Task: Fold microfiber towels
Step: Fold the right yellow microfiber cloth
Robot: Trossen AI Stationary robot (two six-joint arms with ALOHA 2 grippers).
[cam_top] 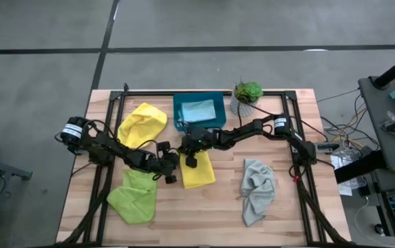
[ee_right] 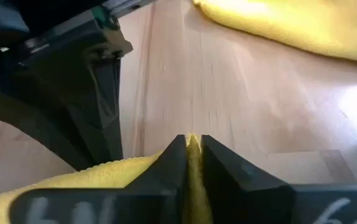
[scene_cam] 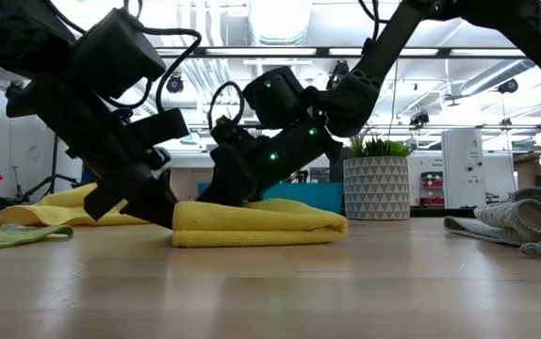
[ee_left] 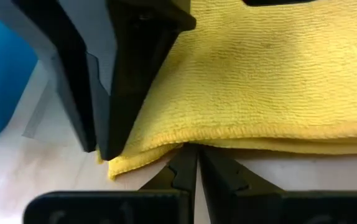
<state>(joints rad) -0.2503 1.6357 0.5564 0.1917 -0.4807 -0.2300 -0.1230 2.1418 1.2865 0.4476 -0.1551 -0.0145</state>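
A yellow microfiber towel [cam_top: 200, 173] lies folded in several layers on the table's middle, also seen in the low view [scene_cam: 261, 224]. My right gripper [ee_right: 193, 148] reaches in from the right and is shut on the towel's far left corner. My left gripper [ee_left: 197, 163], shut, slants down at the towel's left edge. A second yellow towel [cam_top: 141, 124] lies crumpled at the far left, a lime green one [cam_top: 134, 196] at the near left, and a grey one [cam_top: 258, 189] at the right. A light blue one [cam_top: 199, 110] lies in the teal tray [cam_top: 178, 114]. My left gripper has its shut tips right at the folded towel's left edge [ee_left: 185, 147]; they touch it. My right gripper pinches the towel's edge [ee_right: 193, 163] between its two fingers, slanting down from the far right. The towel lies flat on the table below it.
A potted plant [cam_top: 247, 96] stands at the far edge, right of the tray. A black frame [cam_top: 288, 131] runs along the table's sides. Bare wood shows along the near edge between the lime green towel and the grey towel.
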